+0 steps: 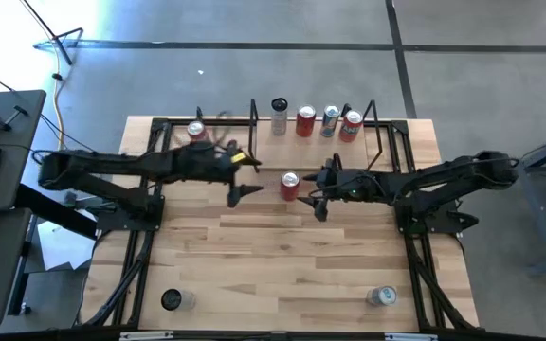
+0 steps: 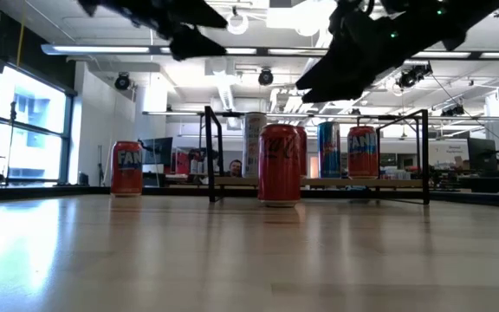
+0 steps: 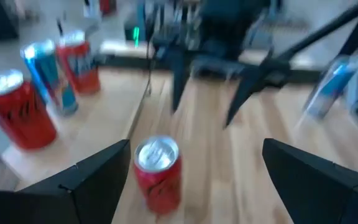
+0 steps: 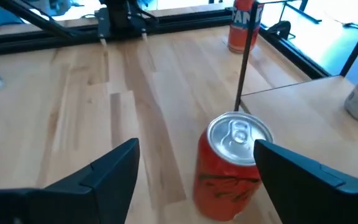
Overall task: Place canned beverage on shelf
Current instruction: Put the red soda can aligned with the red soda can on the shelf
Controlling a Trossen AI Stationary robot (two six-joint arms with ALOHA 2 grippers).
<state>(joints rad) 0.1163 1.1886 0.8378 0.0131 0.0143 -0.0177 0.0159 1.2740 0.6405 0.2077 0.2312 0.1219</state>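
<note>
Red can [image 1: 289,186] upright near shelf [image 1: 313,138] edge, between left gripper [image 1: 241,177] and right gripper [image 1: 318,195]; both jaws apart.

Both arms are matte black, built of slender jointed segments on black metal frames, the left arm [image 1: 131,167] carrying a small yellow marking near its wrist, the right arm [image 1: 444,178] showing small green lights, each ending in two dark, wedge-shaped fingers [image 4: 98,177].
</note>
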